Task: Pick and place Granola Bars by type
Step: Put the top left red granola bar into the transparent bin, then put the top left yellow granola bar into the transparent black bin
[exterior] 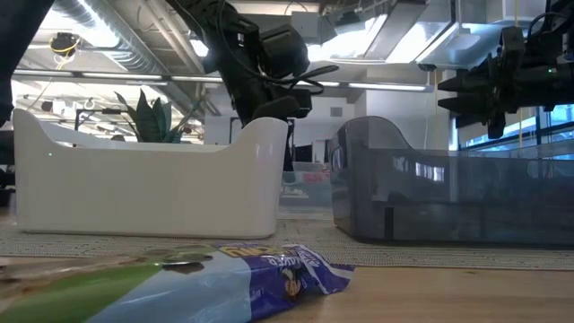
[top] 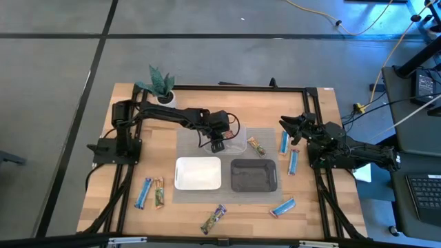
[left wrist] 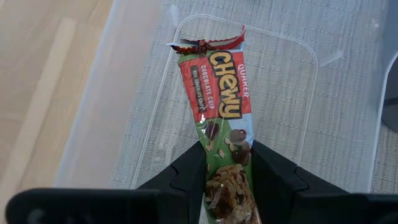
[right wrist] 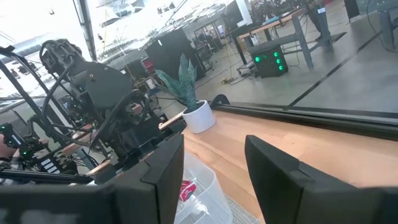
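Robotics lab: workbenches [right wrist: 292, 15], cables [top: 358, 24].

A red-and-green wrapped chocolate chip granola bar [left wrist: 217, 106] hangs lengthwise over the clear plastic tray [left wrist: 298, 93], its lower end pinched between the left tool's [left wrist: 229, 180] dark fingers. Another red-green wrapped bar [top: 257, 147] lies on the grey mat. Two blue wrapped bars [top: 284, 142] [top: 293, 162] lie near the bench's right side, and a third blue one [top: 282, 207] nearer the front. A blue bar [top: 143, 192] and a brown-green bar [top: 159, 193] sit side by side at front left. A green-purple wrapped bar [top: 213, 219] lies tilted at front centre.
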{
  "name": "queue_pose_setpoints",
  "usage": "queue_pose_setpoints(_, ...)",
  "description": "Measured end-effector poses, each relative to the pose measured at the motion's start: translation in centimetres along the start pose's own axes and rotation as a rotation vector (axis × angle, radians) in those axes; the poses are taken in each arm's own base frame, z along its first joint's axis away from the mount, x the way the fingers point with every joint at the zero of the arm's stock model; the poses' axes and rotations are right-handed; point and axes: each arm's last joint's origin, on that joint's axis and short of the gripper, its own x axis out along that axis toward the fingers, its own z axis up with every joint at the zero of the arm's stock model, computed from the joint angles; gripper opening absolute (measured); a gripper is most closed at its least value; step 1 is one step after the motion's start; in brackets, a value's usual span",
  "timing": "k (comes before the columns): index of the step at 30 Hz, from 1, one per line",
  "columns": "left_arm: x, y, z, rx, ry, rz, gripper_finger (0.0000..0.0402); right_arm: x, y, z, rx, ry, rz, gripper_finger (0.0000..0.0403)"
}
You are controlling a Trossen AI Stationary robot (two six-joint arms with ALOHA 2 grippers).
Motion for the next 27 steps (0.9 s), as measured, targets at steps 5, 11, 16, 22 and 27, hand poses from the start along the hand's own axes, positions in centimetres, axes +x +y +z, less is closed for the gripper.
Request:
queue_pose_setpoints(5,0.0,0.0,0.0,0.001,0.000,0.003,0.0123,0.0,0.0,0.0,0.000,0.000,0.000,0.0174)
queue_pose_setpoints(11,0.0,0.0,0.0,0.002,-0.002,0.014,0.0162,0.0,0.0,0.0,0.000,0.000,0.001,0.0174)
queue_pose_setpoints(16,-1.0,0.0,0.8,-0.012,0.014,0.000,0.0175,-0.2,1.1,1.6,-0.037,0.003,0.117,0.0174)
queue_pose_setpoints(22,-3.6,-0.3,3.1,0.019,0.022,0.002,0.0172,-0.2,3.2,5.9,-0.121,0.180,0.006,0.0174)
queue_pose_setpoints(27,-5.9,-0.6,5.1,0.026,-0.008,-0.001,0.0173,2.4,5.0,8.1,-0.150,0.455,-0.144,0.0174)
